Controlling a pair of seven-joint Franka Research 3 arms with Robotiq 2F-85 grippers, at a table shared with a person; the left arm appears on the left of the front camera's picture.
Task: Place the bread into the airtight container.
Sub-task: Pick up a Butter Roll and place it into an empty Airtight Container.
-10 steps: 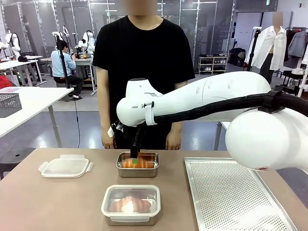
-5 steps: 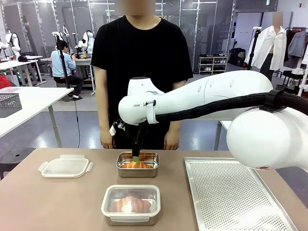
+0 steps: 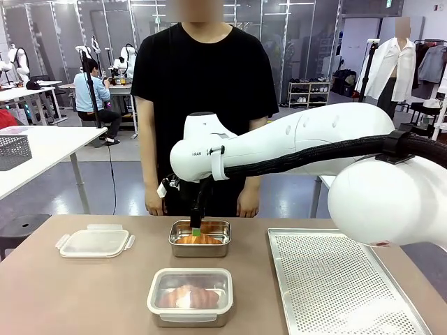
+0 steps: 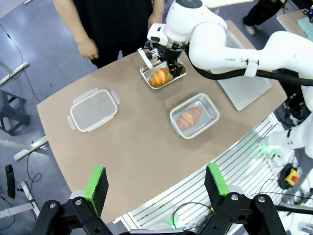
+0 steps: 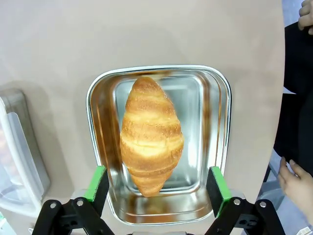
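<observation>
Right gripper (image 5: 155, 193) hangs over the open steel container (image 5: 217, 147) near the far edge of the counter (image 3: 84, 293), about mid-width; jaws spread wide, gripping nothing; the croissant (image 5: 150, 134) lies flat in the container's bottom, lengthwise along it, below and between the two green pads (image 5: 96, 182); one pad stands off either side of the croissant's near tip, clear gap both sides, no contact that I can see; front view shows the finger tips at roughly the container's rim height, so jaws are above the bread rather than around it.

Left gripper (image 4: 156, 188) is high above the counter's near edge, jaws wide apart, nothing between them, well apart from everything on the counter.

Second container (image 3: 189, 297), lidded, sits near the near edge, mid-width, another croissant visible through its clear lid; a loose clear lid (image 3: 95, 242) lies toward the left edge; perforated tray (image 3: 335, 279) takes the right end; the person (image 3: 202, 91) stands at the far edge, one hand (image 5: 298, 178) hanging near the open container.
</observation>
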